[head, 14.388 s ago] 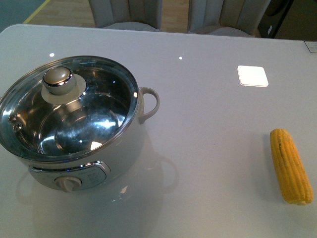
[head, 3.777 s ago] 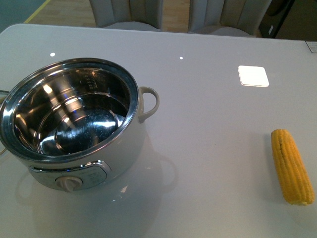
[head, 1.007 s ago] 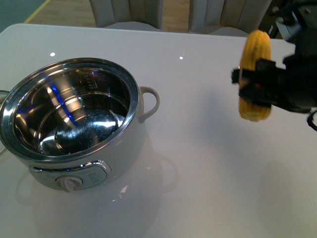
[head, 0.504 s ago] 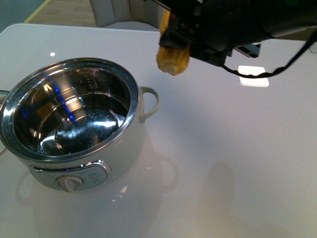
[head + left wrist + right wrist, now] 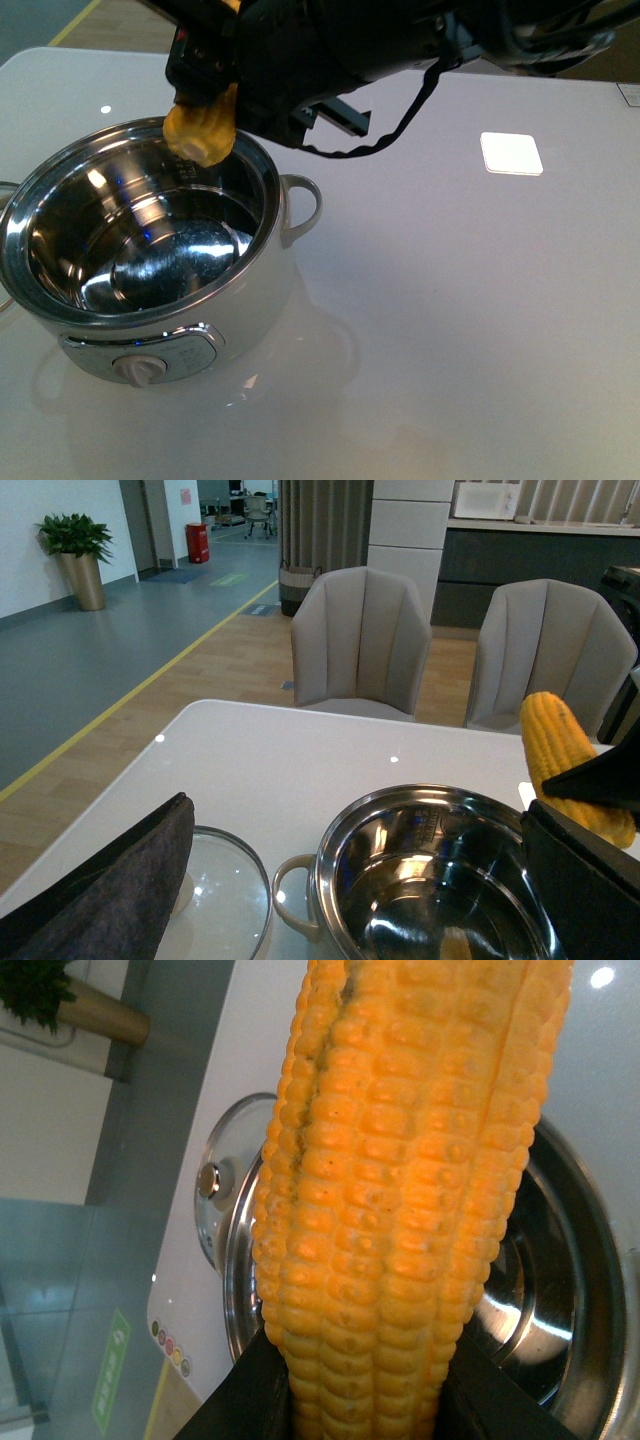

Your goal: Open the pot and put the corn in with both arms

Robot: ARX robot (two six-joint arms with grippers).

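Presently right pincer (image 5: 205,80) grips corn (image 5: 200,130) over pot (image 5: 255,290) rim; we judge early release could bounce it onto bench (image 5: 450,320).

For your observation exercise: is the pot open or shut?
Open. The pot shows its steel inside uncovered; the glass lid lies on the table beside it.

Corn (image 5: 203,128) abv pot's (image 5: 250,290) far rim; lid (image 5: 225,900) nxt to pot.
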